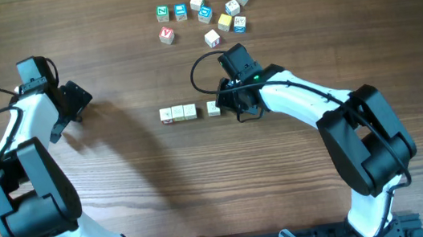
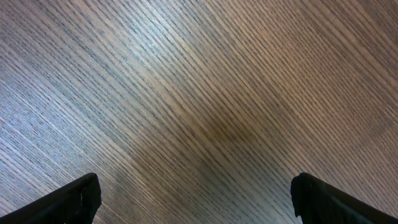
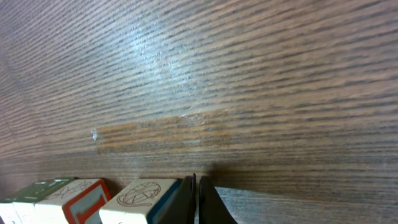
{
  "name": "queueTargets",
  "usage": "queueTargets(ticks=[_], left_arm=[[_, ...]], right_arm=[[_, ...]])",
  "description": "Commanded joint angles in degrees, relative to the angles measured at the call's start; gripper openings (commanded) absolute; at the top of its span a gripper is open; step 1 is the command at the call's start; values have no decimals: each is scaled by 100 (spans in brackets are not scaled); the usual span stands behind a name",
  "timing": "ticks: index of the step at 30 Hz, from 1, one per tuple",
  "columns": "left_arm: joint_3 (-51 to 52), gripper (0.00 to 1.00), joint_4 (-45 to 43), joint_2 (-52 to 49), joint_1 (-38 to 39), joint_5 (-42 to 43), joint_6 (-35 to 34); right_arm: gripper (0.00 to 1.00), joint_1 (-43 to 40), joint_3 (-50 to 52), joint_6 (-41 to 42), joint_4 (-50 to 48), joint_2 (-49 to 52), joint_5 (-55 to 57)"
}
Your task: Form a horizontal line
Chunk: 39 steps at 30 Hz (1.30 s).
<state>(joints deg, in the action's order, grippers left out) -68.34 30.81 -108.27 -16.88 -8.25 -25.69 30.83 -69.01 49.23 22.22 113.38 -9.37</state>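
The horizontal line (image 1: 178,113) is a row of three cream-white cubes edge to edge at the table's middle. A fourth cream cube (image 1: 213,108) lies in line just to their right, with a small gap. My right gripper (image 1: 228,103) is shut and empty, and its fingers touch that cube's right side. In the right wrist view the shut jaws (image 3: 198,200) rest against the cube with a leaf drawing (image 3: 140,194), and the row's end cube with a red face (image 3: 78,198) lies beyond it. My left gripper (image 1: 76,99) is open and empty at the far left, over bare wood in its own view (image 2: 196,194).
Several loose cubes with blue, green, red and yellow faces (image 1: 207,14) lie scattered at the back of the table, behind the right gripper. The right arm's black cable loops near them (image 1: 197,67).
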Motion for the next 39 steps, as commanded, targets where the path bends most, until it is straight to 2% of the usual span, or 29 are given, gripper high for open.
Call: queueTargets(ticks=[1,39], left_arm=[[20,100,0,-39,4,7,-50],[20,100,0,-39,4,7,-50]], right_arm=[[5,17,13,46,-11,68,208],[5,7,13,44,26,68,240]])
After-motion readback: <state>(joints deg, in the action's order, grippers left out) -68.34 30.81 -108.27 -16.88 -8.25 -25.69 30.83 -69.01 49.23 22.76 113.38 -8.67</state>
